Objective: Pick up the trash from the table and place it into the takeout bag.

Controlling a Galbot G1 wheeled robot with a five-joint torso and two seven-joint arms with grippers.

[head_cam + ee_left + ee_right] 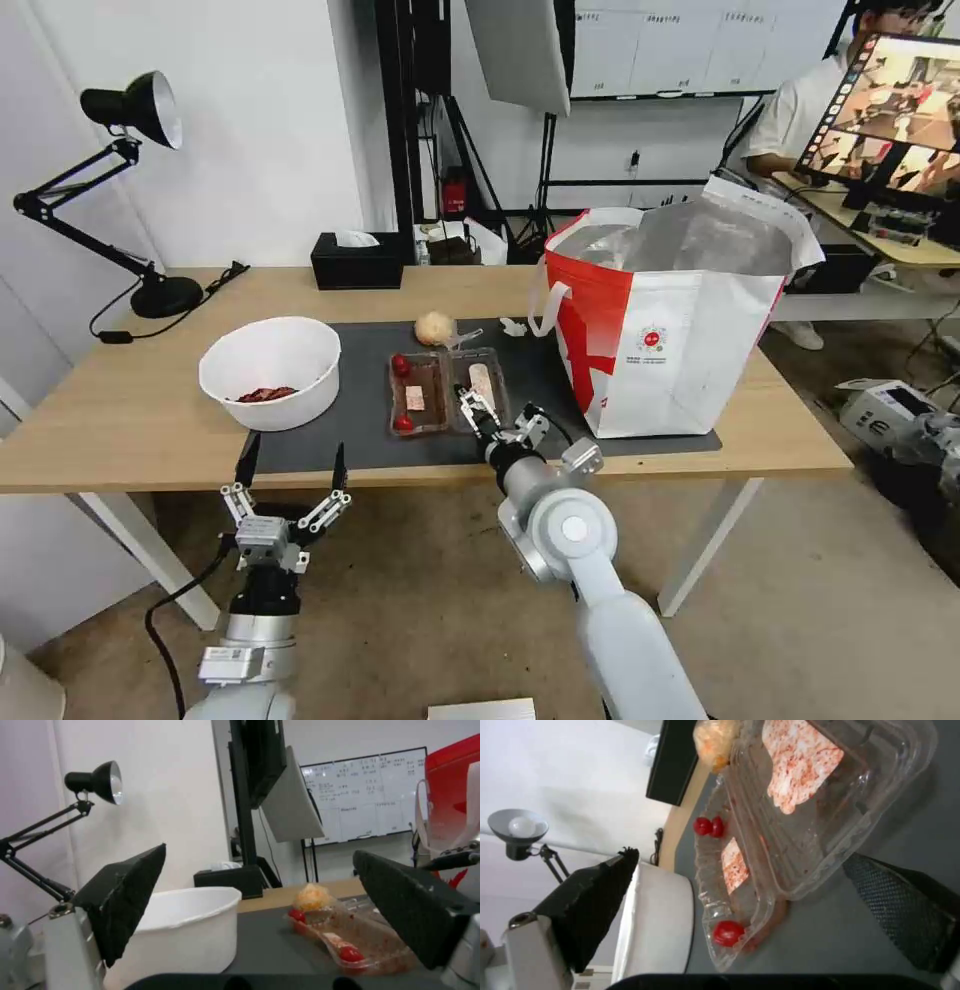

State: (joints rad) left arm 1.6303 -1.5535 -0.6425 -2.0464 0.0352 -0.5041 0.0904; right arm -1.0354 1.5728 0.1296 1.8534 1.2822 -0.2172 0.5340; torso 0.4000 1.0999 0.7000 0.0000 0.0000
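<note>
The right gripper (487, 418) reaches over the table's (120, 420) near edge with its fingers spread around the near rim of the clear two-compartment tray (445, 390), seemingly lining up to pinch that thin wall. The tray lies flat on the dark mat (365, 350), its long axis parallel to the near edge, with the white bowl (270, 372) toward the left end. The takeout bag (675, 320) stands mouth-up near the right end, and the left gripper (290, 472) hangs open off the near edge, idle.

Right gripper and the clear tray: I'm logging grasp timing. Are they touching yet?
Cannot tell. Right wrist view: right gripper open, fingers straddling the clear tray; neither contact nor gap shows plainly.
</note>
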